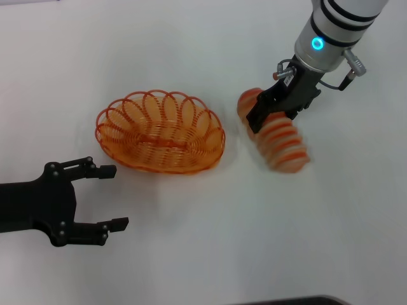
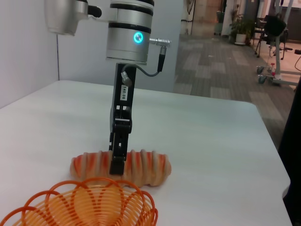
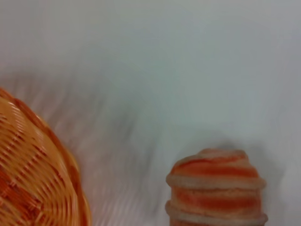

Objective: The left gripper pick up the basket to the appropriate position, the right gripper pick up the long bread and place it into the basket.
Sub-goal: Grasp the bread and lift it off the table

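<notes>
The orange wire basket (image 1: 210,121) stands on the white table, left of centre; it also shows in the left wrist view (image 2: 89,202) and the right wrist view (image 3: 33,174). My left gripper (image 1: 121,197) is open and empty, just in front of the basket's left end and apart from it. The long bread (image 1: 286,143), tan with orange-red stripes, lies to the right of the basket. My right gripper (image 1: 273,117) is starting to close across the bread's middle, and its far end looks blurred. The left wrist view shows the right gripper (image 2: 120,162) straddling the bread (image 2: 146,165) just behind the basket. The right wrist view shows one end of the bread (image 3: 216,188).
The white table (image 1: 191,254) carries nothing else in view. Its far edge (image 2: 263,122) shows in the left wrist view, with an open room floor beyond. A dark edge (image 1: 305,300) shows at the front of the head view.
</notes>
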You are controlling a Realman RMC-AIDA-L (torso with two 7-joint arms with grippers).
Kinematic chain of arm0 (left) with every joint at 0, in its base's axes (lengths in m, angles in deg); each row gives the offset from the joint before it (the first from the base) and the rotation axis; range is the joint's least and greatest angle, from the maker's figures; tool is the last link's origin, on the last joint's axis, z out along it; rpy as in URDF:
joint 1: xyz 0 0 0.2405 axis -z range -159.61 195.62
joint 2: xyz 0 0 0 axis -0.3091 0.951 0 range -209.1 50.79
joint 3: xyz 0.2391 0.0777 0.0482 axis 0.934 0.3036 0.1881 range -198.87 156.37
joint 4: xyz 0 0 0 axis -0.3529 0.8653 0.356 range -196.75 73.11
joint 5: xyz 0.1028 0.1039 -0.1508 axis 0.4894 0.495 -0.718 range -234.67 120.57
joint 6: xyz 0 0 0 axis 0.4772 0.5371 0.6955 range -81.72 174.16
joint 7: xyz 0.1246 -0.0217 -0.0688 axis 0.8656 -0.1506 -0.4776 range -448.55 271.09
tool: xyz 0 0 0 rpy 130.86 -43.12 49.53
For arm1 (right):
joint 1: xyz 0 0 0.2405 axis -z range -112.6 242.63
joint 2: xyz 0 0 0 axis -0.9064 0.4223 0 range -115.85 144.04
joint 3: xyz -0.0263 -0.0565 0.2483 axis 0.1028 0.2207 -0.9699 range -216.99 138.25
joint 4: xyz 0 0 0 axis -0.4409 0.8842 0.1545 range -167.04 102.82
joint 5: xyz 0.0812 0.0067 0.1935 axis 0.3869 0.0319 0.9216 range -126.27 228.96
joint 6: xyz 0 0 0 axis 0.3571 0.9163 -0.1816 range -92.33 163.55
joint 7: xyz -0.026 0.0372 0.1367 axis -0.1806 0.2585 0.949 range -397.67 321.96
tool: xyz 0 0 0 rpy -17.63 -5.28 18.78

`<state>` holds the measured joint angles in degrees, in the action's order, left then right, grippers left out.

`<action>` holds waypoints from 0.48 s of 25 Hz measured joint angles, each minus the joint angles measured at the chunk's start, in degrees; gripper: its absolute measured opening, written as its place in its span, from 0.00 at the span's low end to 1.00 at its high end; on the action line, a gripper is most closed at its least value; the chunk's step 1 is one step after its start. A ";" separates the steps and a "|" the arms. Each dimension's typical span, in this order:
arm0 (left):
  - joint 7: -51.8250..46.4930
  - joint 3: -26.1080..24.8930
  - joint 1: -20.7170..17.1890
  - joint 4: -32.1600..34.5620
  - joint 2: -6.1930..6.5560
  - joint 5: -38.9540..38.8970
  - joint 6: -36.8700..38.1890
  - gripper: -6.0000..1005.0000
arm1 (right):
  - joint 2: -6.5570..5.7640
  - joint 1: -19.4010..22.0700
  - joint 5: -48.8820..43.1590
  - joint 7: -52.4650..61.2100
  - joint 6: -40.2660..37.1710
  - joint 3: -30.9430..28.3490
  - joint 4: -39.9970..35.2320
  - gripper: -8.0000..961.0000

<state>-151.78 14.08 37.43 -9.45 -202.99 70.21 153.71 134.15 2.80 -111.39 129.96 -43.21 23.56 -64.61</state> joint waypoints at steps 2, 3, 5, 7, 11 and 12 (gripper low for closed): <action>0.02 0.00 0.00 0.00 0.00 0.04 -0.09 0.87 | 0.04 0.00 0.42 -0.44 0.45 0.22 -0.02 0.94; 0.02 0.00 0.00 -0.01 0.00 0.10 -0.13 0.87 | 0.04 -0.01 0.85 -0.68 0.60 0.28 -0.04 0.90; 0.04 0.00 0.00 -0.24 0.00 0.22 -0.31 0.87 | 0.03 0.09 2.11 -1.12 0.84 0.42 -0.30 0.82; 0.07 0.00 0.00 -0.32 0.00 0.26 -0.41 0.87 | -0.03 0.30 2.99 -1.37 1.00 0.47 -0.69 0.76; 0.14 0.00 0.00 -0.36 0.00 0.37 -0.48 0.87 | -0.30 0.55 3.58 -2.13 0.93 0.50 -1.61 0.69; 0.14 0.00 0.00 -0.38 0.01 0.39 -0.49 0.87 | -0.35 0.63 3.54 -2.72 0.58 0.50 -2.13 0.68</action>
<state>-151.64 14.08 37.43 -9.83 -202.99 70.60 153.22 133.80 3.42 -107.85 127.25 -42.63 24.06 -66.73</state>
